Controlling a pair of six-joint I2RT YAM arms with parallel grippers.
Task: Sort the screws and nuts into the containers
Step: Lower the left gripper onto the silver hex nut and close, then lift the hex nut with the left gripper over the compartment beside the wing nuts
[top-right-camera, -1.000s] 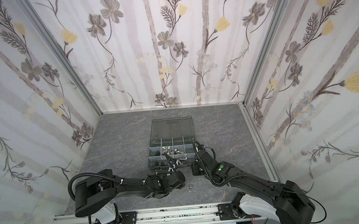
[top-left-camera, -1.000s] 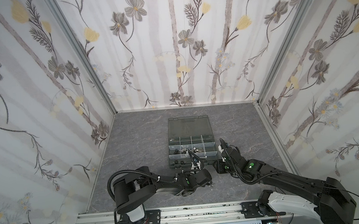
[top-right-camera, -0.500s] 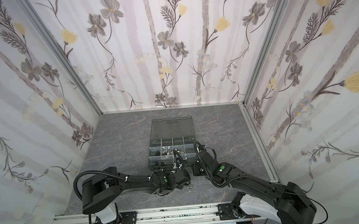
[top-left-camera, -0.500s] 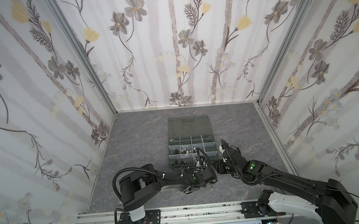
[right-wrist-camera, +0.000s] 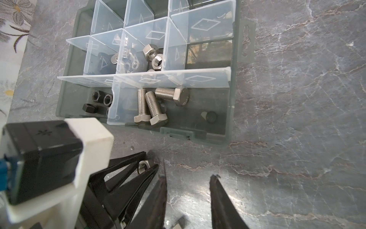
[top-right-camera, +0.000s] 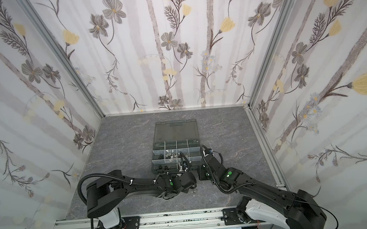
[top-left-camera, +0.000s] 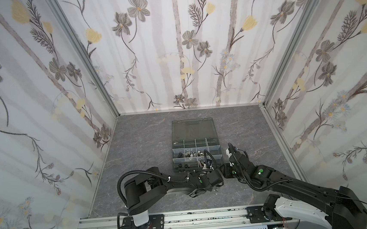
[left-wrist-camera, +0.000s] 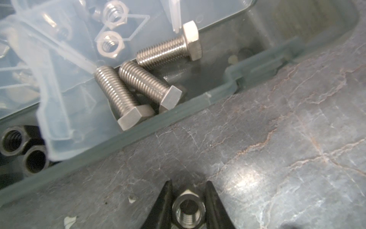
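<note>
- Three silver screws (right-wrist-camera: 152, 105) lie together in the wider compartment of the near row of the organizer box (right-wrist-camera: 232, 111). The box sits mid-desk, its smoky lid (top-left-camera: 192, 128) folded flat behind it.
- Several black nuts (right-wrist-camera: 102, 98) occupy the compartment beside them. Silver nuts (right-wrist-camera: 154, 56) sit in the middle row, just behind a pale divider. A dark piece further along that row is too veiled to name.
- One silver nut (left-wrist-camera: 187, 211) is outside, down at the desk just before the box's near wall, pinched between the tips of the left hand (left-wrist-camera: 188, 184).
- The right hand (right-wrist-camera: 188, 172) hovers close by, tips spread, nothing between them.
- Sorting looks nearly finished: that nut needs carrying over to the silver nuts. A small pale speck (top-left-camera: 217, 189) in a top view may be another piece, but it is too small to tell.
- The desk (top-left-camera: 142, 145) is glossy grey with marble veins. Floral wallpaper (top-left-camera: 41, 86) encloses three sides, and an aluminium rail (top-left-camera: 186, 217) runs along the front.
</note>
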